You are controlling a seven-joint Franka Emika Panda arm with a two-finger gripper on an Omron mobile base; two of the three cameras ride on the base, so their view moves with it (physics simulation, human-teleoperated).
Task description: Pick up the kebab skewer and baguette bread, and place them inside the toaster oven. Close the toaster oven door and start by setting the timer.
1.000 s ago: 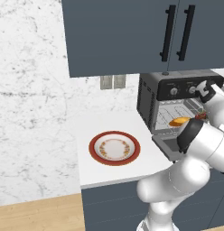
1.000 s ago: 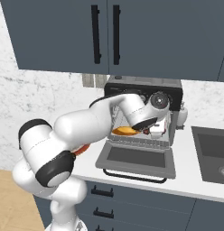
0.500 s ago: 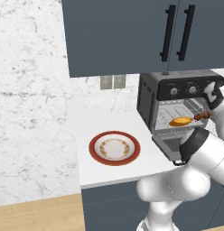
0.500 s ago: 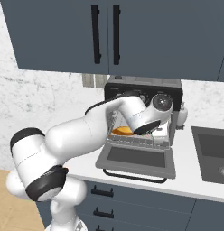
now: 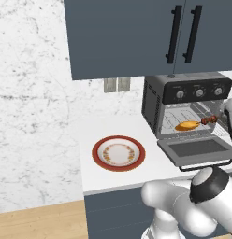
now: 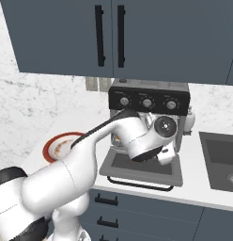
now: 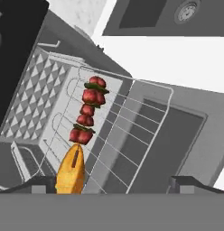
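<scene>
The toaster oven stands on the counter with its door dropped open and flat. On its wire rack lie the golden baguette bread and, right beside it, the kebab skewer. In the hand view the kebab skewer lies along the rack, one end touching the baguette bread. My gripper hovers above the open door, open, with nothing between its fingertips. In the right base view the toaster oven has its mouth hidden by my hand.
A red-rimmed plate sits on the counter left of the oven, with nothing on it. A sink lies to the oven's right, with a small white bottle beside the oven. Dark wall cabinets hang overhead.
My hand has drawn back out of the oven mouth and the elbow has sunk lower. The baguette and skewer stay on the rack. The jaws stay open.
</scene>
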